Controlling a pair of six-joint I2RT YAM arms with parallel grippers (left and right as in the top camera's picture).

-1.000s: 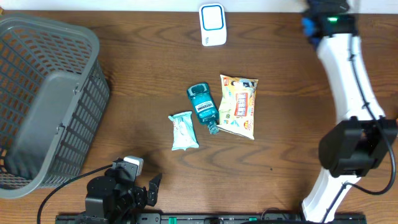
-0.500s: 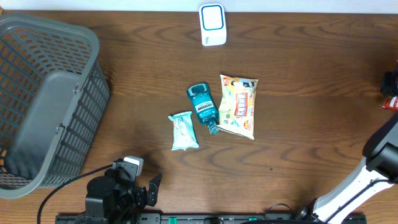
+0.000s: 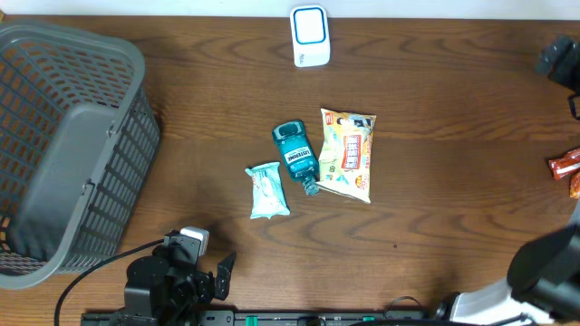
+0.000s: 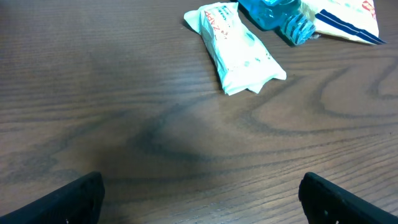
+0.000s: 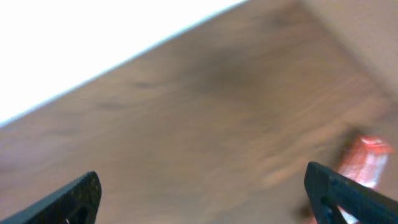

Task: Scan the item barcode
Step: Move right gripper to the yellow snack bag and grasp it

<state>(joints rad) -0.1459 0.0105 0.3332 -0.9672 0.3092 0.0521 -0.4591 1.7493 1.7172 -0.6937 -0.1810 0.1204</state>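
Three items lie mid-table: a teal mouthwash bottle [image 3: 294, 154], a yellow snack bag [image 3: 347, 154] and a pale green wipes pack [image 3: 267, 190]. A red packet [image 3: 564, 166] lies loose at the table's right edge, and shows blurred in the right wrist view [image 5: 367, 162]. My right gripper [image 5: 202, 196] is open and empty, up near the far right edge, with its dark wrist [image 3: 562, 59] just in the overhead view. My left gripper [image 4: 199, 199] rests open and empty near the front edge. The wipes pack [image 4: 239, 56] lies ahead of it.
A large grey basket [image 3: 136, 68] fills the left side. A white device with a blue face [image 3: 310, 34] stands at the back centre. An orange scrap [image 3: 575, 186] sits beside the red packet at the right edge.
My right gripper has opened, and the red packet now lies loose at the right edge. The right arm has swung out of the table area towards the right. The left arm is still.
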